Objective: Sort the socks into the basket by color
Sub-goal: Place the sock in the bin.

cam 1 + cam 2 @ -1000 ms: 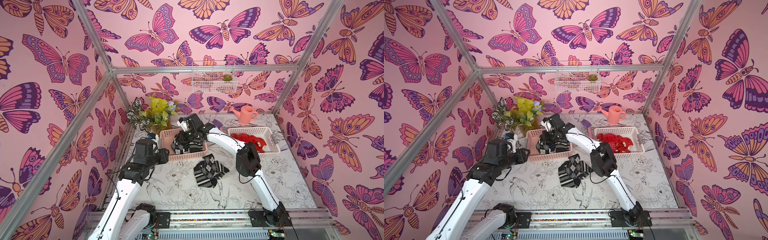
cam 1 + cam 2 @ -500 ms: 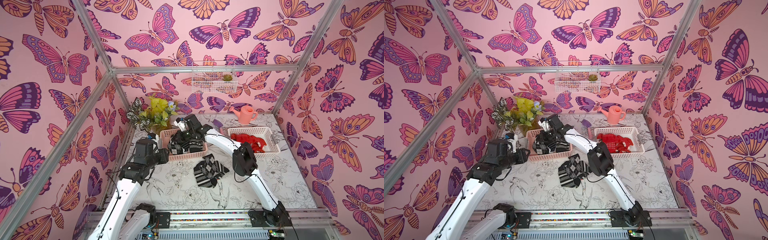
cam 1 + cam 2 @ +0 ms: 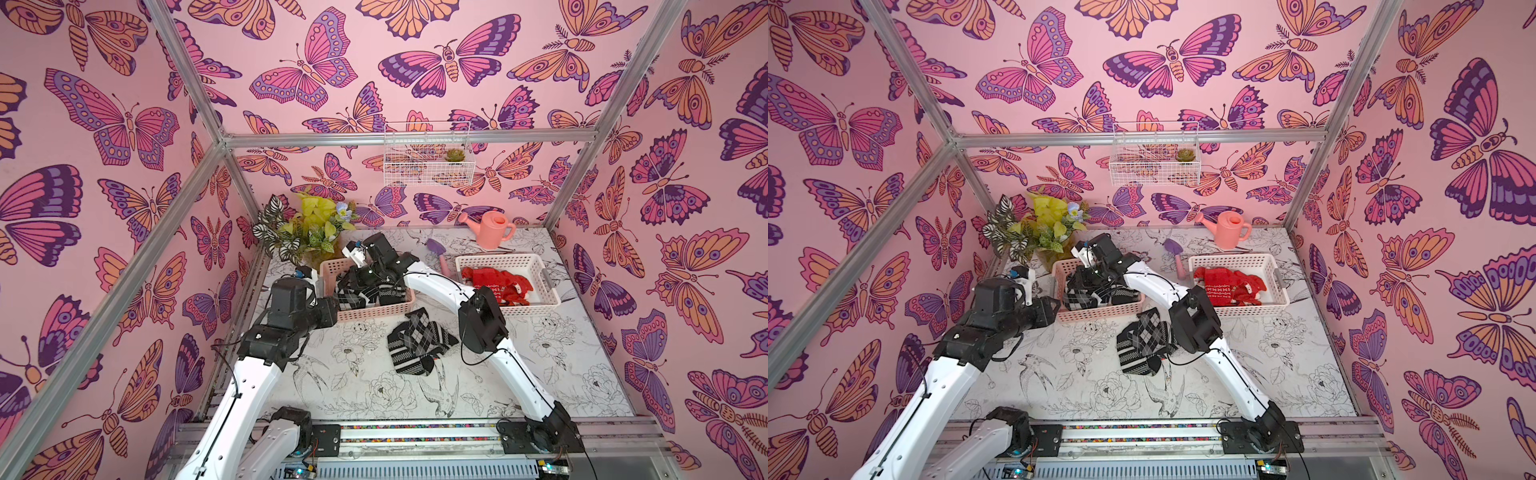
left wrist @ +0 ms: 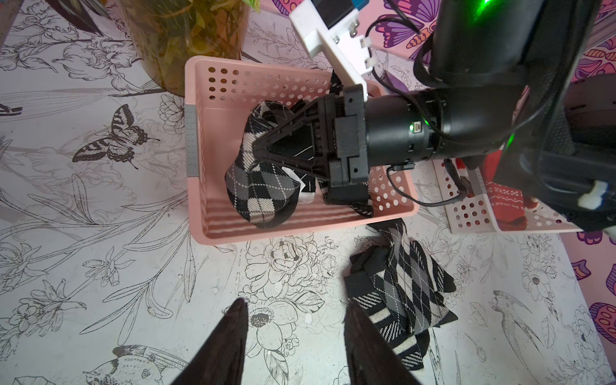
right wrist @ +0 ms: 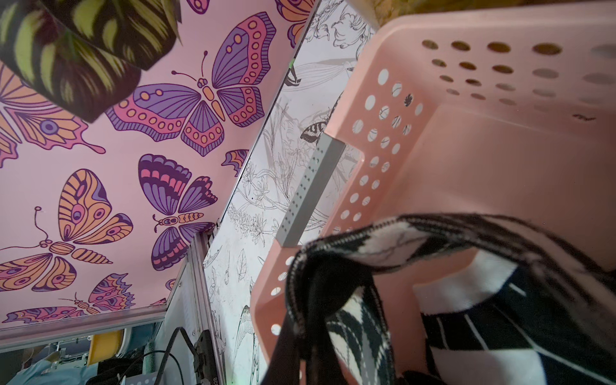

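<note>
My right gripper (image 4: 258,148) hangs over the pink basket (image 3: 374,312), shut on a black-and-white argyle sock (image 4: 260,193) that droops into it. In the right wrist view the gripper (image 5: 311,300) pinches that sock's (image 5: 353,248) cuff. More black-and-white socks (image 3: 1100,293) lie in this basket. A pile of black-and-white socks (image 3: 415,345) sits on the table in front of it. Red socks (image 3: 498,286) fill the white basket (image 3: 530,307) to the right. My left gripper (image 4: 295,301) hovers open above the table, next to the pile, with nothing between its fingers.
A potted plant (image 3: 307,232) stands behind the pink basket at the back left. A pink watering can (image 3: 490,228) and a purple trowel (image 3: 438,251) lie near the back wall. A wire basket (image 3: 428,166) hangs on the wall.
My right gripper has shifted a little to the left over the pink basket, still holding the sock. The left arm has not moved.
</note>
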